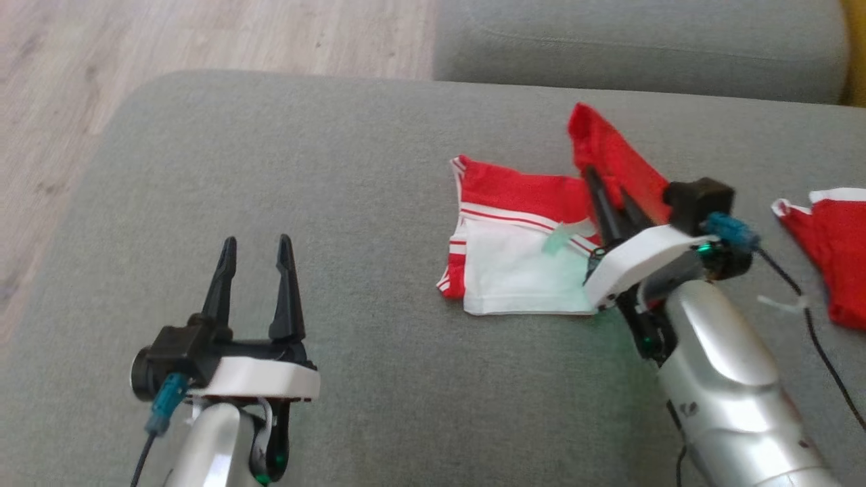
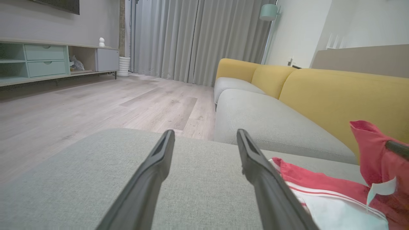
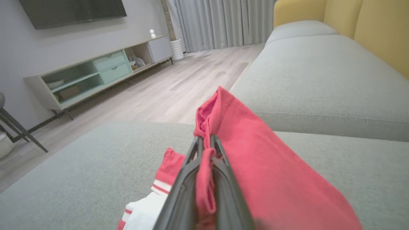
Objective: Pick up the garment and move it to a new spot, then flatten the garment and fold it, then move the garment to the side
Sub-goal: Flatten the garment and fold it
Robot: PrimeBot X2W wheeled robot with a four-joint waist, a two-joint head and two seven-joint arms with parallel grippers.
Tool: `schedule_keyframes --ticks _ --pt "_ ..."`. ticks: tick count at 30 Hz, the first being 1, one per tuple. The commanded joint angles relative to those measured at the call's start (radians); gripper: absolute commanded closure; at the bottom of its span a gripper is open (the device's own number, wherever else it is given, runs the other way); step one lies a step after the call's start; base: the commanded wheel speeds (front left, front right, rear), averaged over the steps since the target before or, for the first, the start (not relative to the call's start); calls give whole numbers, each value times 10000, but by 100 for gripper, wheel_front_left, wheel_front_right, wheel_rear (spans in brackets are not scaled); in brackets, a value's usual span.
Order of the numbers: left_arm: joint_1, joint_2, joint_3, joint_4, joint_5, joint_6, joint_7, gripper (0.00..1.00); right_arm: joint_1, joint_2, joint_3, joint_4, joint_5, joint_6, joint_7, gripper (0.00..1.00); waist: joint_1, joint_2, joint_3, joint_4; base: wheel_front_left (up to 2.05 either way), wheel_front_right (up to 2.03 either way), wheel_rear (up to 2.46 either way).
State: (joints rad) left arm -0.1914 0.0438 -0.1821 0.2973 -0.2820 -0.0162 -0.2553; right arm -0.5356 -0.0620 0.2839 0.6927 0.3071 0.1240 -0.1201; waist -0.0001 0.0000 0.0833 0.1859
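The garment [image 1: 521, 237], a red jersey with a white panel and red-striped trim, lies partly folded on the grey sofa cushion [image 1: 338, 203]. My right gripper [image 1: 605, 182] is shut on a red edge of it and holds that flap raised above the rest. In the right wrist view the red cloth [image 3: 255, 166] is pinched between the fingers [image 3: 220, 159] and drapes to the right. My left gripper [image 1: 257, 247] stands open over bare cushion, well to the left of the garment. The left wrist view shows its spread fingers [image 2: 159, 159] and the garment [image 2: 335, 198] at lower right.
Another red cloth with white edging [image 1: 832, 243] lies at the cushion's right edge. A second grey seat [image 1: 643, 47] sits beyond, with a yellow backrest [image 2: 335, 92]. Wooden floor [image 1: 135, 47] lies past the cushion's left and far edges. A black cable [image 1: 812, 325] trails from my right wrist.
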Motion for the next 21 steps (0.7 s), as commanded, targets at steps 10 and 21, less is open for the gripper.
schedule_keyframes --ticks 10,21 --pt "-752 64 -367 -305 -346 224 -65 0 -1060 117 1379 976 195 67 -479 100 1 0 797 839 0 0 0" --pt "-971 64 -714 -229 -554 353 -65 0 -1189 117 2393 1680 765 67 -705 100 1 0 952 1241 0 0 0"
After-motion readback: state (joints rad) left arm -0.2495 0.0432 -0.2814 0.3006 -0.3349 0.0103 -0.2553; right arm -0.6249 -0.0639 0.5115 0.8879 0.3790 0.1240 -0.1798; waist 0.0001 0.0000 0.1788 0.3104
